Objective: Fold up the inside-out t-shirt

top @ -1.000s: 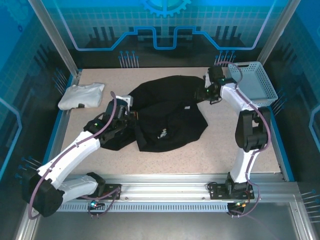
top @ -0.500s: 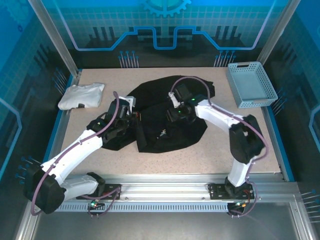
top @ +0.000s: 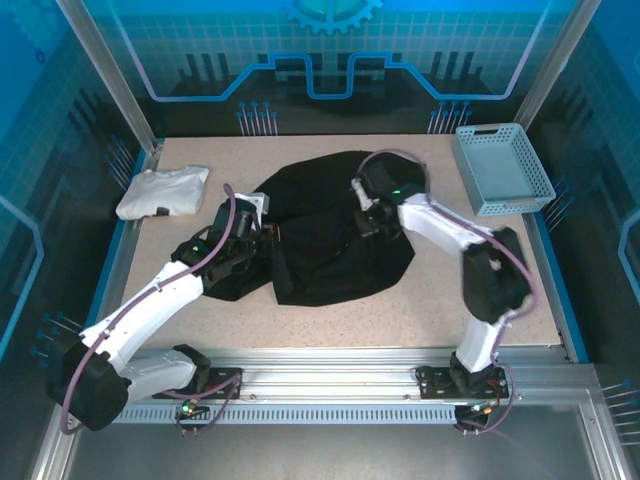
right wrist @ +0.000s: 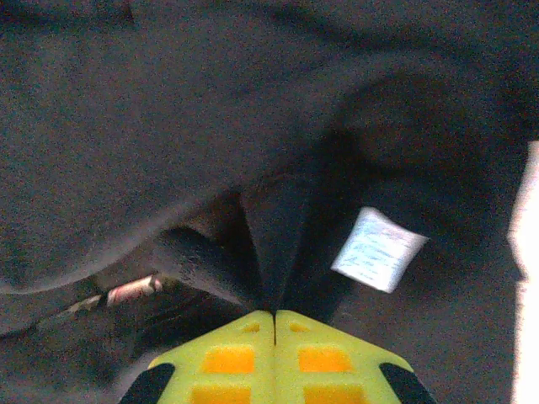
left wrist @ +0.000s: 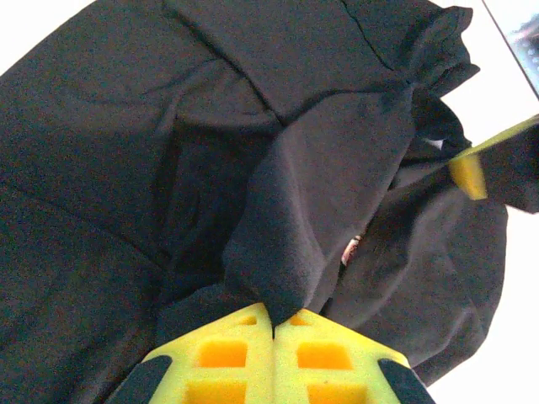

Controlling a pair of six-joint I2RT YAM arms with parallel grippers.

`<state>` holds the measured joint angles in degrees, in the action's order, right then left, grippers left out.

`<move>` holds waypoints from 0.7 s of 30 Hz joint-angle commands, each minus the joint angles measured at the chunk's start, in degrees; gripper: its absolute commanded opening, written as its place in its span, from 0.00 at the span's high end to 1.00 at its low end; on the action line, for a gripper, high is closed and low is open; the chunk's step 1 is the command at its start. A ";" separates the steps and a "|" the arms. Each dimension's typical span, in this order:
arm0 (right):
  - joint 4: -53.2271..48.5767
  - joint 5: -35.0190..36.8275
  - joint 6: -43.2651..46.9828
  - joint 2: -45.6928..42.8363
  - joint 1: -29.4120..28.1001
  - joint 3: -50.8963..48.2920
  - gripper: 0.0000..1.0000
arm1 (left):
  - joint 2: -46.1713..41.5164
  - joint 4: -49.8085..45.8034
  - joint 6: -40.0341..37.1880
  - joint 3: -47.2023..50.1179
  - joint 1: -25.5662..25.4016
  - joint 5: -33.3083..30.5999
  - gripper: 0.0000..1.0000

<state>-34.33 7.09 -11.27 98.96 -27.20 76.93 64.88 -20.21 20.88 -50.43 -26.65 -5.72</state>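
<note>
The inside-out t-shirt [top: 330, 250] lies crumpled and black in the middle of the table. My left gripper [top: 262, 236] sits at the shirt's left edge. In the left wrist view it [left wrist: 274, 324] is shut, pinching a raised fold of the black cloth [left wrist: 312, 202]. My right gripper [top: 363, 222] is moving fast above the shirt's middle. In the right wrist view it [right wrist: 274, 316] is shut on a ridge of the cloth [right wrist: 278, 236], next to a white care label [right wrist: 377, 250]. A sliver of pink print [right wrist: 130, 290] peeks out from under a fold.
A white folded garment [top: 163, 190] lies at the back left of the table. A pale blue basket [top: 503, 168] stands at the back right. Bare tabletop [top: 440, 290] runs along the front and right of the shirt.
The right arm swung from beside the basket to over the shirt's middle, and its jaws closed on the cloth. The left gripper stayed shut on its fold, barely moving.
</note>
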 commanded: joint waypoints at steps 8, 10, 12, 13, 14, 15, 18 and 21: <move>-4.45 3.34 -8.00 -33.98 5.82 -22.85 0.98 | -3.25 4.24 3.15 -1.13 1.21 1.60 1.00; -4.48 6.65 -11.28 -37.38 5.68 -28.62 0.98 | -2.68 4.63 3.57 0.89 1.17 2.21 1.00; -3.42 6.79 -15.06 -39.80 4.97 -33.99 0.95 | -2.08 4.63 3.93 3.05 1.17 2.75 1.00; -3.14 6.97 -16.57 -40.24 4.45 -35.64 0.92 | -1.86 4.58 4.09 4.09 1.19 3.29 1.00; -2.76 7.22 -17.70 -40.26 3.48 -36.89 0.88 | -1.81 4.56 4.21 4.97 1.19 3.69 1.00; -2.38 7.52 -18.15 -39.64 2.16 -37.85 0.80 | -1.85 4.56 4.50 5.95 1.17 4.05 1.00; -1.20 8.51 -16.33 -36.14 -1.06 -36.64 0.64 | -1.95 5.06 5.20 8.38 1.13 4.86 1.00; 0.82 9.97 -11.37 -31.09 -5.82 -33.16 0.51 | -2.17 5.27 5.45 9.34 1.17 5.05 1.00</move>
<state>-36.56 14.59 -25.04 64.86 -29.80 40.25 62.89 -16.08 25.12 -41.85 -26.02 -2.46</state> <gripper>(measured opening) 0.469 0.053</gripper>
